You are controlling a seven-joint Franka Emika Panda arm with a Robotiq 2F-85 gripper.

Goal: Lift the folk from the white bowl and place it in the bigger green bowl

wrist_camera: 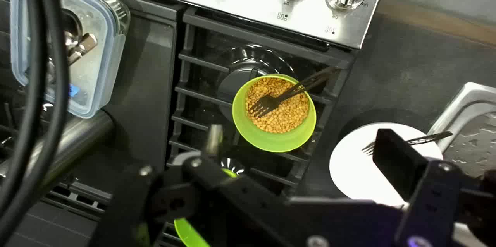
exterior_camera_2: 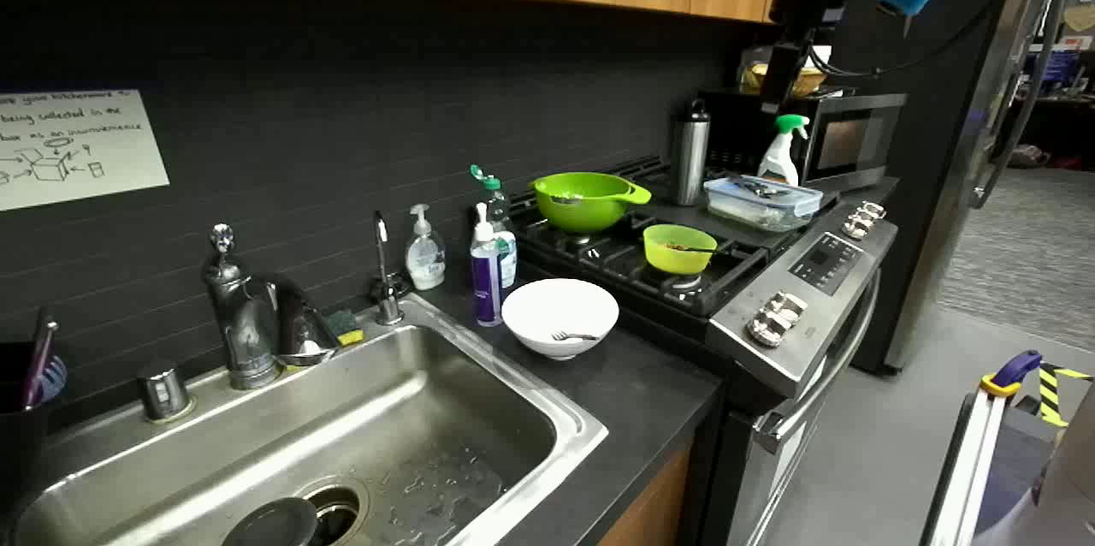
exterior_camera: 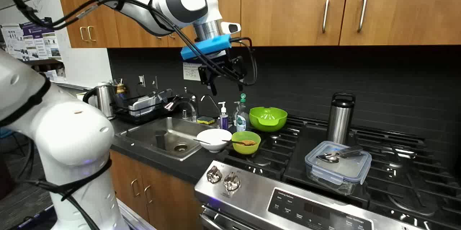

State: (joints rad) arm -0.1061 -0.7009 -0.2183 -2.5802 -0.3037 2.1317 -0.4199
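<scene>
- Because the fork lies in the white bowl, low and left of your gripper, your next move likely turns on shifting toward the sink before you drop.
- Your gripper hangs well above the bowls with its 2 fingers spread and nothing between them.
- In the wrist view the fork's long axis runs almost along the line from 1 finger to the other, so closing like this would probably push it lengthwise; you should turn the wrist until the fingers can straddle the handle.
- That handle crosses the white bowl's left rim, tines lying inside to the right; the overhang looks like your easiest hold.
- Leave the black fork alone: it rests in the small bowl, near the white bowl on its right.
- Once lifted, your fork should go right and far, to the big bowl by the wall; the depth between gripper and fork is hard to judge here, so check it as you descend.
</scene>
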